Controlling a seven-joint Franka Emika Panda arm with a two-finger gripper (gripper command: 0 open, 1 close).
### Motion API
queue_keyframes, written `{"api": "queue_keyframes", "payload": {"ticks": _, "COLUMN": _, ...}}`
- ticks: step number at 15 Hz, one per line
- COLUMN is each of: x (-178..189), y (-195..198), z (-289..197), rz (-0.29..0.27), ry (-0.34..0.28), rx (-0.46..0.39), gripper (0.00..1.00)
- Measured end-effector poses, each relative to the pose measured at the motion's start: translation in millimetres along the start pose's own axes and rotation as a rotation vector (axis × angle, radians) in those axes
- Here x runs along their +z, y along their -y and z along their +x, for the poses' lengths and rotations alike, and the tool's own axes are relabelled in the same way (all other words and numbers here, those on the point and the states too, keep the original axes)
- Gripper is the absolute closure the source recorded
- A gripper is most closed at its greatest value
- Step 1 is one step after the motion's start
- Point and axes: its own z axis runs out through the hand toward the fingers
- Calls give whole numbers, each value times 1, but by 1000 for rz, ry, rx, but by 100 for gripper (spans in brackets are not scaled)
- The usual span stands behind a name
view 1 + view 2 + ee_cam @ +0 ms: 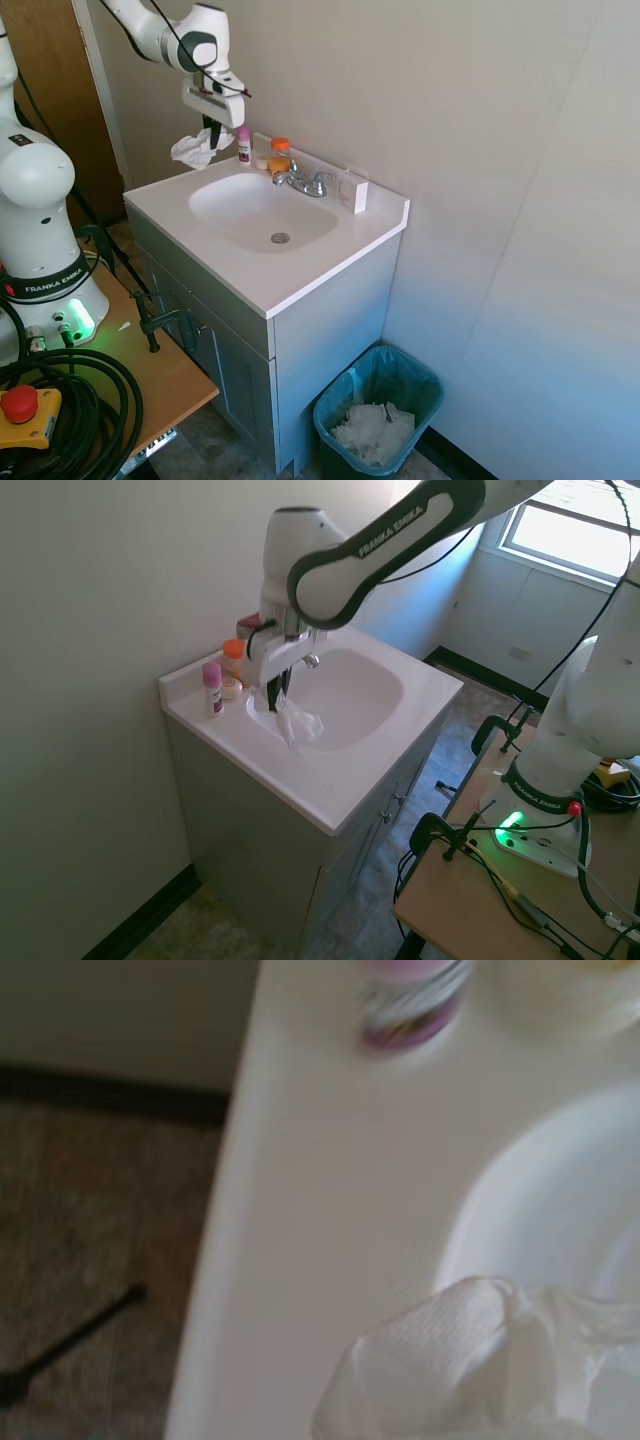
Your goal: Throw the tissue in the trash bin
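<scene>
White crumpled paper hangs in the air above the vanity: the tissue is pinched between the dark fingers of the gripper, which are closed narrowly on its upper part, and the wad dangles clear of the countertop. In the first exterior view it sits over the back left corner of the white top, beside the rim of the sink basin; from the opposite side the tissue droops below the gripper over the edge of the basin. The wrist view, rather blurred, shows the tissue close up with the white counter and the curve of the bowl beneath it. Along the backsplash stand a small pink-capped bottle, an orange-lidded jar and, just beside them, the chrome faucet; a white rectangular block stands near the faucet's other side. The trash bin sits on the floor well apart from the gripper, against the wall next to the grey cabinet, lined with a bluish bag and holding a flat pile of white crumpled papers
</scene>
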Motion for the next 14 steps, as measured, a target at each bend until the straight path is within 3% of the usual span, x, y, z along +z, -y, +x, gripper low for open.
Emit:
{"api": "queue_keyframes", "payload": {"ticks": 2, "x": -58, "y": -51, "z": 61, "rz": 65, "ry": -59, "rx": 135, "gripper": 100}}
{"api": "queue_keyframes", "payload": {"ticks": 4, "x": -103, "y": -129, "z": 117, "rz": 120, "ry": -113, "rx": 279, "gripper": 100}}
{"api": "queue_keyframes", "payload": {"ticks": 7, "x": -132, "y": -259, "z": 183, "rz": 162, "ry": -182, "rx": 514, "gripper": 100}}
{"api": "queue_keyframes", "payload": {"ticks": 9, "x": -129, "y": -333, "z": 215, "rz": 183, "ry": -230, "rx": 670, "gripper": 100}}
{"api": "queue_keyframes", "payload": {"ticks": 11, "x": -103, "y": -387, "z": 247, "rz": 191, "ry": -271, "rx": 823, "gripper": 100}}
{"api": "queue_keyframes", "payload": {"ticks": 14, "x": -45, "y": -417, "z": 293, "rz": 148, "ry": -269, "rx": 1015, "gripper": 100}}
